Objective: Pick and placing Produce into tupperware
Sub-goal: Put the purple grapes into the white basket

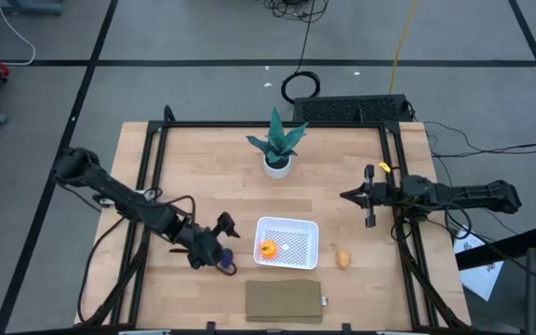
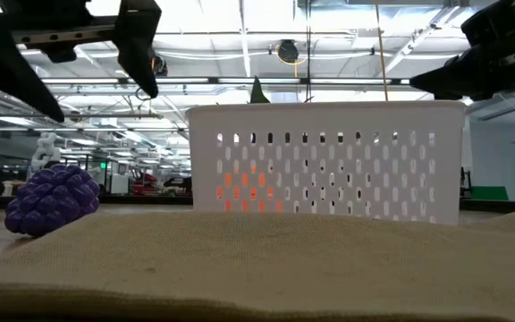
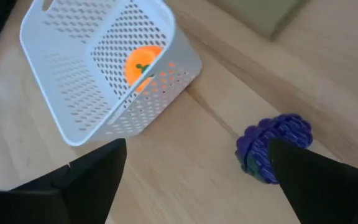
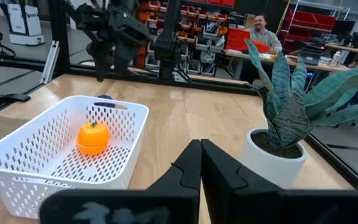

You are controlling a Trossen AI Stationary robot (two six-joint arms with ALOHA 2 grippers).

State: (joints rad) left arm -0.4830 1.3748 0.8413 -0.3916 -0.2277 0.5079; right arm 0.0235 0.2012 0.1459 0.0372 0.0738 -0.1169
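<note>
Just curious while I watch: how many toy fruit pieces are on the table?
3: an orange one in the white basket, purple grapes left of it by the left tool, a tan-yellow one right of it.

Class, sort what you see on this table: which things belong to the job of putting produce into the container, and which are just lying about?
Belong to the job:
white container
orange piece, inside it
purple bumpy piece, on the table
tan oval piece, on the table

Just lying about:
potted plant
brown slab

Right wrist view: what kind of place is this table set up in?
Probably a robotics lab or workshop: red storage racks behind, a person seated at a desk, and black framing around the wooden table.
</note>
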